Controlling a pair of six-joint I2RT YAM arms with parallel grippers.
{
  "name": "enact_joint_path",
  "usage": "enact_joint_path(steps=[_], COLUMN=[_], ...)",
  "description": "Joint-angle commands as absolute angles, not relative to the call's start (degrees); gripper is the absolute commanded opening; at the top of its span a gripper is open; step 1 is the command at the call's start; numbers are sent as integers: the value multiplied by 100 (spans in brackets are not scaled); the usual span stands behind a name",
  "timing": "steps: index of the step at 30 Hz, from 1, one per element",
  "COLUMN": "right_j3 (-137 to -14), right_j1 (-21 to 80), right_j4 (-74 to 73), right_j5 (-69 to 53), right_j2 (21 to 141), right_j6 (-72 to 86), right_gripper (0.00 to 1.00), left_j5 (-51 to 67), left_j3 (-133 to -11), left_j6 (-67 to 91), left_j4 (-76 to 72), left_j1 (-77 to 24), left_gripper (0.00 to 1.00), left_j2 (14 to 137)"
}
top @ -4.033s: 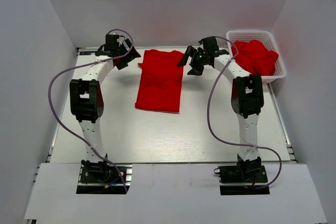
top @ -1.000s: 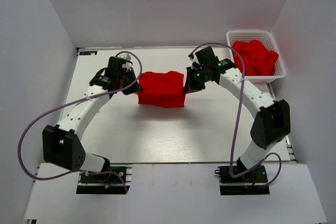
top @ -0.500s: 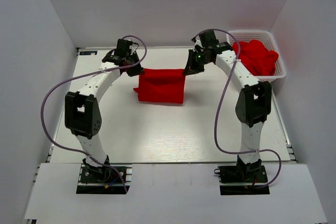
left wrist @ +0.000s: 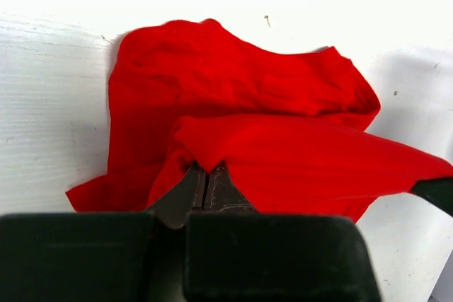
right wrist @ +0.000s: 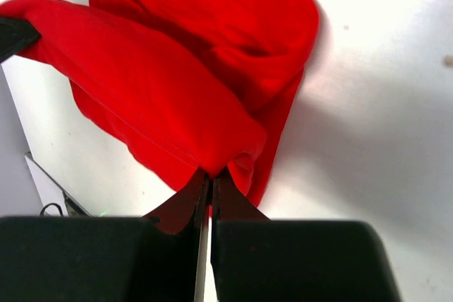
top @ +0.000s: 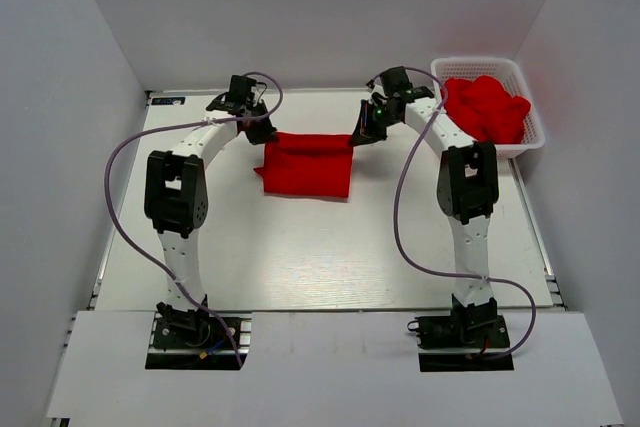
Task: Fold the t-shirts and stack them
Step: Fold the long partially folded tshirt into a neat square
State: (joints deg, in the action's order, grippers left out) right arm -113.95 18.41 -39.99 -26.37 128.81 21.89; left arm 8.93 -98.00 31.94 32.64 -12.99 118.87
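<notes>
A red t-shirt (top: 305, 164) lies folded into a short wide block at the middle back of the table. Its far edge is lifted and stretched between both grippers. My left gripper (top: 262, 134) is shut on the shirt's far left corner (left wrist: 205, 153). My right gripper (top: 357, 135) is shut on the far right corner (right wrist: 223, 157). In the left wrist view the held layer (left wrist: 311, 164) drapes over the rest of the shirt (left wrist: 233, 79). More red t-shirts (top: 487, 107) are heaped in the basket.
A white lattice basket (top: 531, 137) stands at the back right corner, close to the right arm. White walls close the table in at the back and both sides. Purple cables loop out from both arms.
Both grippers have carried the shirt's held edge toward the back of the table, folding the cloth over itself. The arms have drawn upright and the shirt's far edge is still held up.
</notes>
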Motion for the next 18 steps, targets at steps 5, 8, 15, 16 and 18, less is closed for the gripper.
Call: enact_joint_path(steps=[5,8,15,16,18], right_j3=[-11821,-11830,-11830,-11839,-11839], right_j1=[1749,1784,1749,1758,1775], right_j4=[-3402,-3086,-2778,-2699,-2619], right_j5=[-3067,-3243,-3392,-3436,-3612], right_j2=[13315,13464,13605,13605,13579], right_j6=[2294,2382,2522,2531,2505], right_gripper=[0,0,0,0,0], left_j5=[923,975,976,1080,1221], left_j3=[-10020,-10020,-10019,-10020,-9959], left_j6=[3111,3111,3164,3164,3164], left_j4=[3015,3015,2883,2883,2831], left_j1=[-1064,-1063,-1011,-1011,-958], left_gripper=[0,0,0,0,0], left_j2=[11953,12005,12111,12111,12059])
